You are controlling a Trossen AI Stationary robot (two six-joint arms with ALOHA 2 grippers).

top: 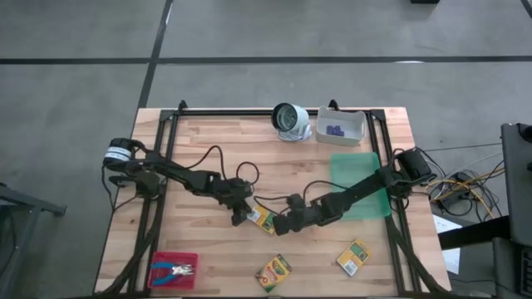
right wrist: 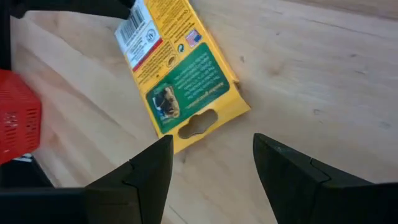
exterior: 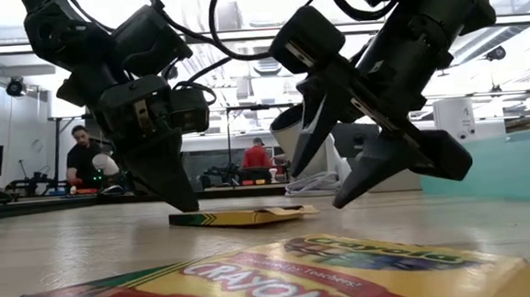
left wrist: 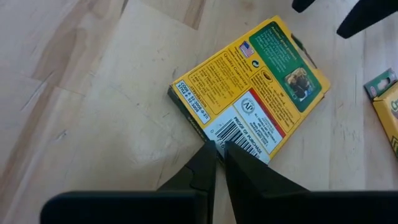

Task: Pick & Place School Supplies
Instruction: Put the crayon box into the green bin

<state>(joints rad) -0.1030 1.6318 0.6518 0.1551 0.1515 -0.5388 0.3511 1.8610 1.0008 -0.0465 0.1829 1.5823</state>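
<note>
- Table (top: 208, 141) of pale wood carried everything: a green mat (top: 353, 166) on its right side, a white bin (top: 342, 124) with small purple pieces (top: 334, 129) at the far edge, a white-grey round object (top: 290, 120) just beside the bin, and a red tray (top: 172, 271) with a blue-handled tool (top: 179, 269) at the near left corner.
- Arms met at the middle, one reaching in from each side, apparently to work one box between them.
- Left gripper (left wrist: 219, 149) had its fingers pressed together, tips down at the barcode end of the middle crayon box (left wrist: 249, 93), seemingly pinning or nudging it rather than grasping.
- Right gripper (right wrist: 211, 162) hung just short of the box's opposite, green end, fingers spread wide and gripping nothing, likely lined up to take that end.
- Middle crayon box lay flat, back face up, between the two grippers.
- Two more crayon boxes (top: 273, 272) (top: 352, 257) lay apart near the front edge, not yet collected.
</note>
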